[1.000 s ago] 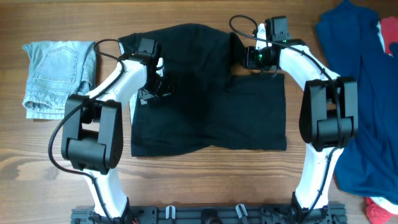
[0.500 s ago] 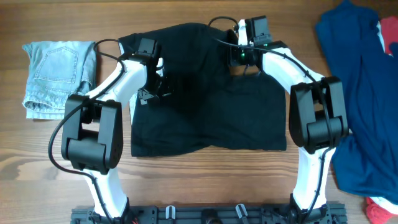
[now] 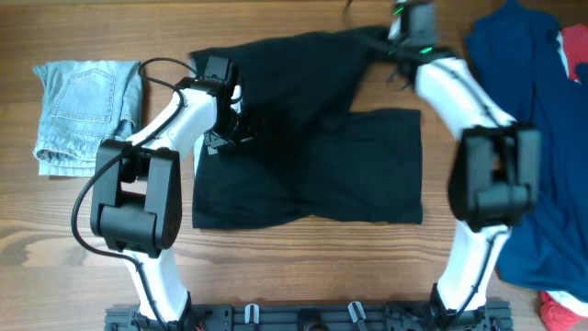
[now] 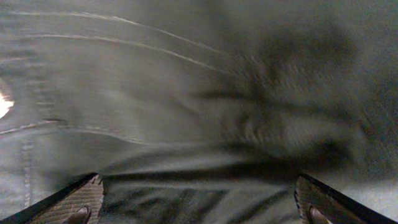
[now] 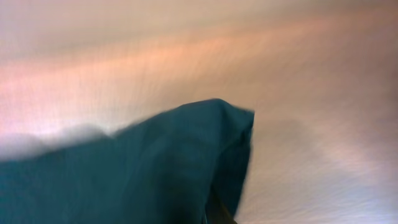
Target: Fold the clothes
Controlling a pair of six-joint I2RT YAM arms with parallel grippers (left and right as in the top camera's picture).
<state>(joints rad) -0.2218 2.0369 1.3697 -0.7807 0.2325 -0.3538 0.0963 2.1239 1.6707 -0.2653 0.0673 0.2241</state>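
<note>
**In the middle of the surface, a limp black garment with one corner drawn out**

The clothes (image 3: pixel 349 165) lie spread on the wooden surface (image 3: pixel 294 276), between the denim piece (image 3: pixel 87 110) at the left and the royal-blue cloth (image 3: pixel 533 138) at the right, touching neither.

The fabric looks thin, soft and light. It drapes flat, wrinkles easily and has no stiffness, so I judge it will sag and trail from wherever it is lifted. The best hold is a pinch at a corner, hem or sleeve edge, not the middle of a panel, with two holds kept apart so the edge stays taut.

The lower part is a broad rectangle whose long axis runs left to right. Above it a looser flap slants from the left side to a point at the far right corner. Which end is the neck I cannot tell.

The left gripper (image 3: pixel 231 124) rests over the left part of the garment. Its wrist view shows the fingers (image 4: pixel 78 199) spread wide with cloth below them, none pinched.

The right gripper (image 3: pixel 397 37) sits at the flap's point, blurred. The cloth is drawn to it and pinched, its fingers nearly shut.
</note>
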